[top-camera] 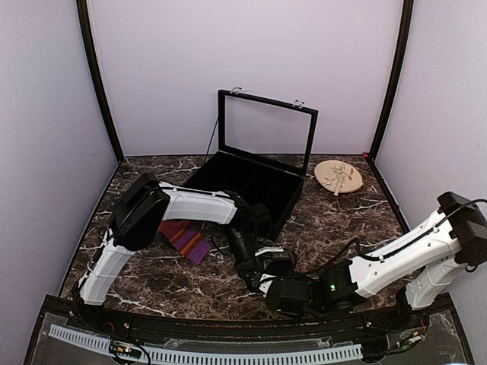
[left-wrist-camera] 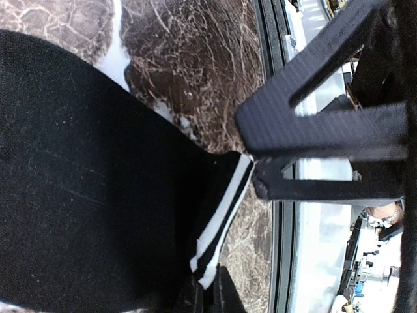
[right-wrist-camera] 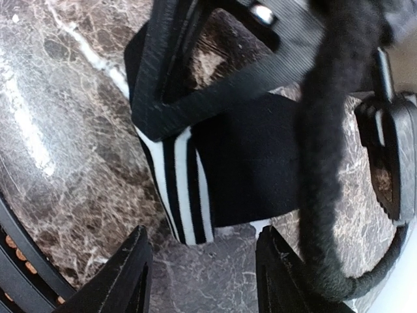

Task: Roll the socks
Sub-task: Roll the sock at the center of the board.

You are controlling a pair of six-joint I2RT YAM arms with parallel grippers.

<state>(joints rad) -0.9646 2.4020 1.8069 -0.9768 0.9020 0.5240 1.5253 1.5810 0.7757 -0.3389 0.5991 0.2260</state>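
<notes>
**Black sock pinched at the cuff, striped sock lying apart**

The black sock (left-wrist-camera: pixel 85 195) lies spread on the dark marble table (top-camera: pixel 342 228), at the near middle where the two arms meet. Its cuff (right-wrist-camera: pixel 186 195), marked with thin white stripes, points towards the rail (left-wrist-camera: pixel 280 248) along the table's near edge. In the top view the arms hide most of this sock.

The left gripper (left-wrist-camera: pixel 210 297) has its jaws pressed together on the cuff, pinching the fabric at the striped edge. The right gripper (right-wrist-camera: pixel 205 274) hangs just beside that edge with its jaws spread. The striped corner of the cuff sits just beyond the gap between its two fingers, and neither finger presses on it. A thick, fuzzy black cable (right-wrist-camera: pixel 319 163) crosses the right wrist view in front of the sock.

The striped sock (top-camera: pixel 183 239), purple with orange and red bands, lies flat on the table to the left of the grippers, partly under the left arm and apart from the black sock.

Farther back, a black case (top-camera: pixel 251 186) stands with its glass lid (top-camera: pixel 266 129) raised. To its right, near the far right corner, rests a round wooden disc (top-camera: pixel 338 177).
</notes>
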